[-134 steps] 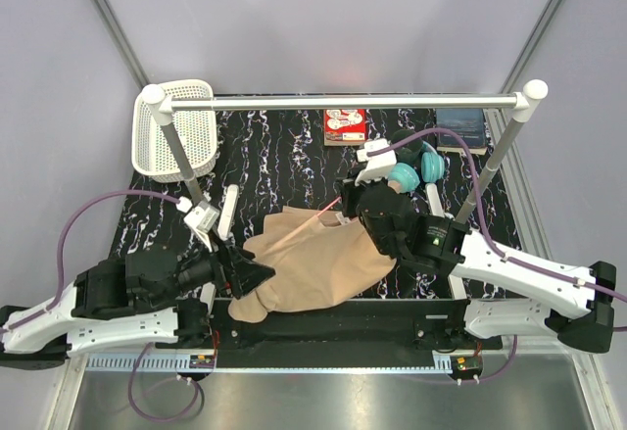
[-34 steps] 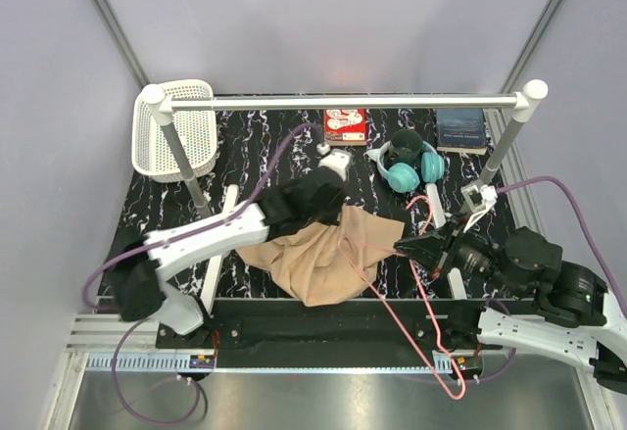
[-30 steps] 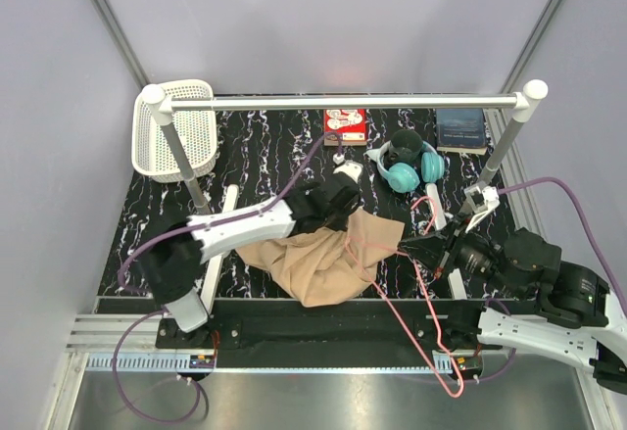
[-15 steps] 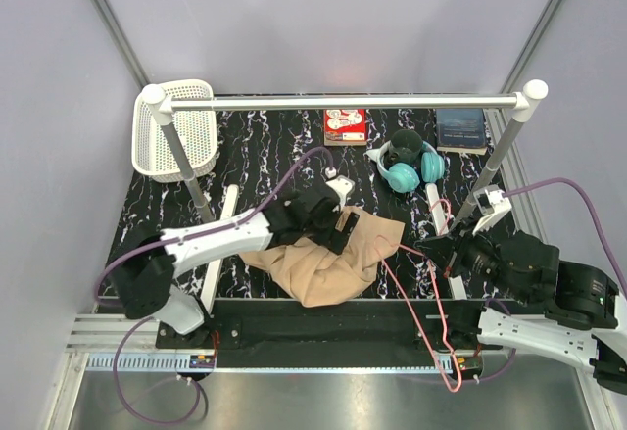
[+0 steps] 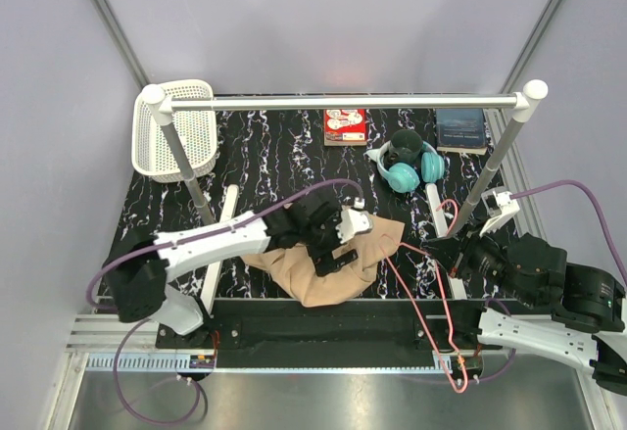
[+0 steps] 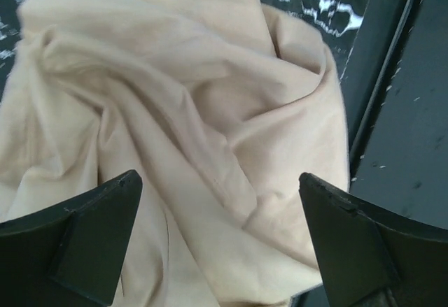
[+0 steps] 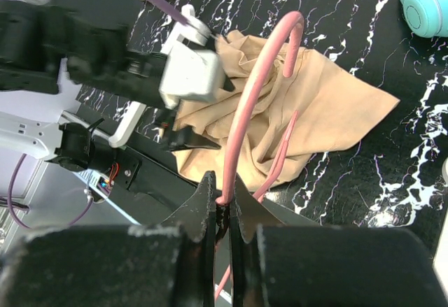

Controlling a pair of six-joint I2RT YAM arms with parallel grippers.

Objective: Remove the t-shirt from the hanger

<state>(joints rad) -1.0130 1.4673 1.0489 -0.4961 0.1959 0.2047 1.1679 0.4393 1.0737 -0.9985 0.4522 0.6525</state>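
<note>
Shirt heaped on the bench, hanger pinched beside it.

From above, the tan t-shirt [image 5: 377, 244] lies crumpled at the near middle of the black-veined bench [image 5: 274, 146], with the left gripper [image 5: 333, 254] over it. The left wrist view shows its fingers [image 6: 77, 244] spread wide, holding nothing. The right wrist view shows the right gripper [image 7: 222, 189] closed on the pink wire hanger [image 7: 243, 125], held just right of the shirt. A red booklet [image 5: 345, 126] lies at the far edge; its print is too small to read.
</note>
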